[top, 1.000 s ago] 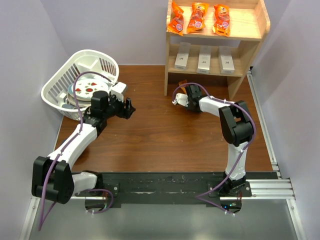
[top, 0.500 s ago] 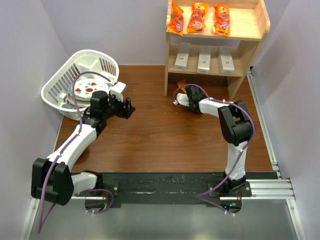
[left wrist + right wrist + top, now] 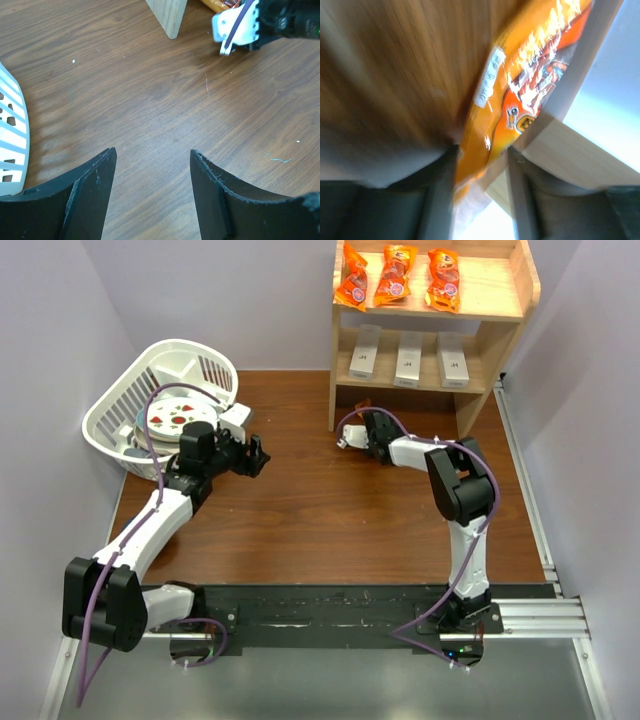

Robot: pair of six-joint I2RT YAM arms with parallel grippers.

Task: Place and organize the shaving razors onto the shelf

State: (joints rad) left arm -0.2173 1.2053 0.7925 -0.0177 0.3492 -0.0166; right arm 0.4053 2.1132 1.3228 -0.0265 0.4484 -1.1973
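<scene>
Swung further left toward the shelf (image 3: 336,360), right jaws astride an orange packet (image 3: 520,100), grip unclear, left jaws wide, empty; 3 white boxes (image 3: 409,360) lined on its lower level: likely light, stiff, slick boxes, best pinched across long edges.

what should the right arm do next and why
Probably close the right gripper on the orange razor packet between its fingers and lift it: three other razor packets already sit in a row on the upper level of the shelf.
</scene>
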